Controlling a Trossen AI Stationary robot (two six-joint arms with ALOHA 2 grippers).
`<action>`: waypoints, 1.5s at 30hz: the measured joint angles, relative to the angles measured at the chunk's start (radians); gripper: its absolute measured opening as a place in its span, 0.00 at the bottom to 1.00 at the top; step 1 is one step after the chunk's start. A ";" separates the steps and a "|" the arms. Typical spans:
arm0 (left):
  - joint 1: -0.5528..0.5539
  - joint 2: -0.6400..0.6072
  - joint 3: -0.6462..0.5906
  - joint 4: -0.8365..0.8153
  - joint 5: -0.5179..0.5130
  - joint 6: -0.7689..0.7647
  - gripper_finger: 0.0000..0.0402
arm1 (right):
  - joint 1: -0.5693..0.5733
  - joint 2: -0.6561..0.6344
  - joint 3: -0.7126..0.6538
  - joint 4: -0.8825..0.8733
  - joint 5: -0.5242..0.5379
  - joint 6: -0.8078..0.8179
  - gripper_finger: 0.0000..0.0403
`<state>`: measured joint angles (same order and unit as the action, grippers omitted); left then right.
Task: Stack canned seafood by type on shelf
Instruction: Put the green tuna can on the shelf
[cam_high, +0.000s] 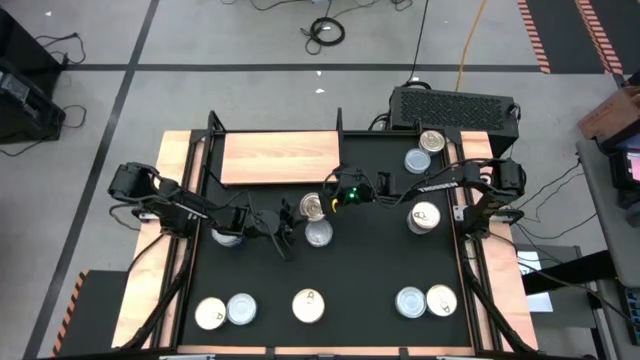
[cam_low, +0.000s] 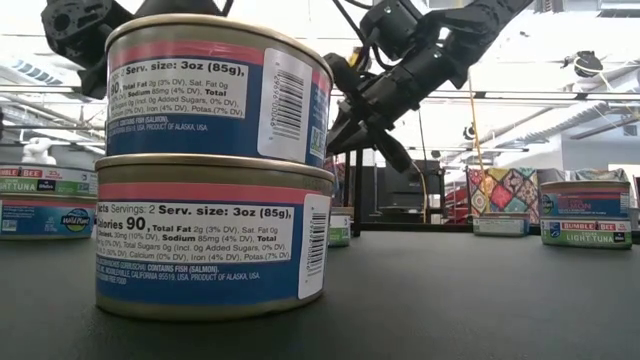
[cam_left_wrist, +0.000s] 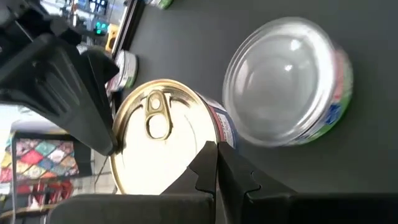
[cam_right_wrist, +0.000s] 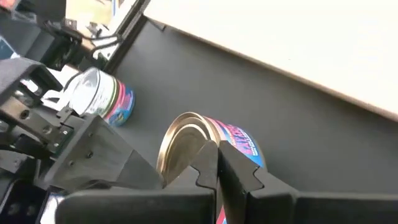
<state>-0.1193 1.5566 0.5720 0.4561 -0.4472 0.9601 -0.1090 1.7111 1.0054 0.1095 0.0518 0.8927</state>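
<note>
on the left of the high view, the left claw (cam_high: 287, 229) hangs shut and empty over the black mat (cam_high: 370, 270), its tips just beside the gold-topped tin (cam_high: 314, 207) and the silvery tin (cam_high: 318, 233) that sit touching or nearly so at mid-mat; another silvery tin (cam_high: 226, 236) lies under the left arm's wrist, mostly hidden; behind these, the shelf (cam_high: 280, 157) of light wood is bare, with no tin on it yet; right of centre, the right claw (cam_high: 332, 199) reaches in from the other side, also shut and holding nothing, its tips close against the same gold-topped tin; farther right, a cream tin (cam_high: 424, 217) sits stacked on another tin, two more tins (cam_high: 424, 150) stand near the back corner, and a row of tins (cam_high: 310, 306) lines the front edge of the counter, with a stacked pair of salmon cans (cam_low: 215, 170) filling the low view; as i judge it, the risk is crowding; both claws point at one tin from opposite sides, so they could knock fingers, or a shut tip could shove the gold-topped tin into its silvery neighbour and scatter both; neither claw can take a tin until it opens.
</note>
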 joint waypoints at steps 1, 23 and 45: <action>0.008 0.000 0.000 0.000 -0.005 0.000 0.01 | -0.005 0.000 0.000 0.001 0.005 -0.005 0.00; 0.230 -0.003 0.001 0.011 -0.129 0.013 0.01 | -0.071 0.061 0.007 0.027 0.090 -0.051 0.00; 0.329 -0.212 0.012 -0.048 -0.040 -0.097 0.01 | -0.045 0.216 0.265 -0.154 0.205 -0.199 0.00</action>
<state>0.2101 1.3447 0.5838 0.4078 -0.4868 0.8628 -0.1542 1.9272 1.2705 -0.0447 0.2564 0.6939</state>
